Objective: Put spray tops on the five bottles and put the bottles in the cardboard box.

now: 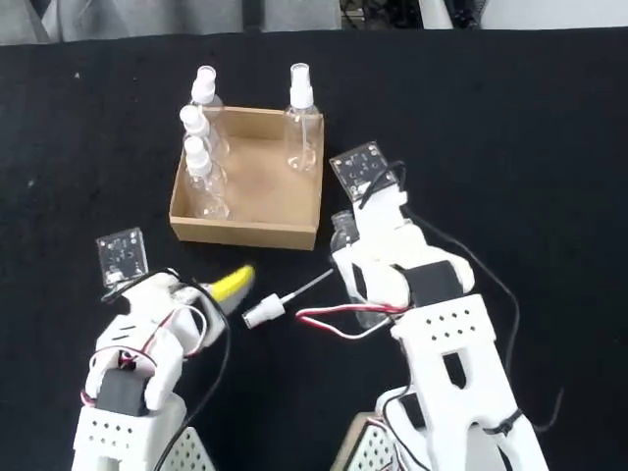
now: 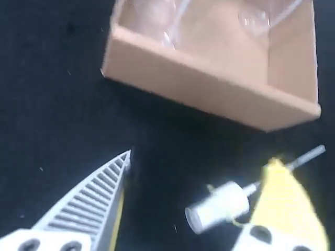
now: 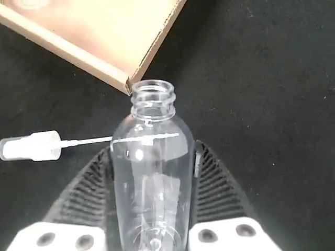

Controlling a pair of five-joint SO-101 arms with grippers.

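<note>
my right claw (image 3: 153,149) was clenched on the uncapped bottle (image 3: 151,178), one finger on each side of its body and its open neck sticking out past the fingertips. it was just beside the near right corner of the cardboard box (image 1: 245,234). the box sat left of the middle of the table (image 1: 510,147), more toward the far edge. four capped bottles (image 1: 199,167) stood upright in it, three in a row along its left wall and one in its far right corner. my left claw (image 2: 199,157) was released, jaws wide apart, low over the table in front of the box's near wall. the loose spray top (image 2: 217,207) lay on its side on the table between those jaws, close to the yellow finger (image 2: 282,204); couldn't tell if it touched. its thin tube pointed off toward the right arm's bottle.
</note>
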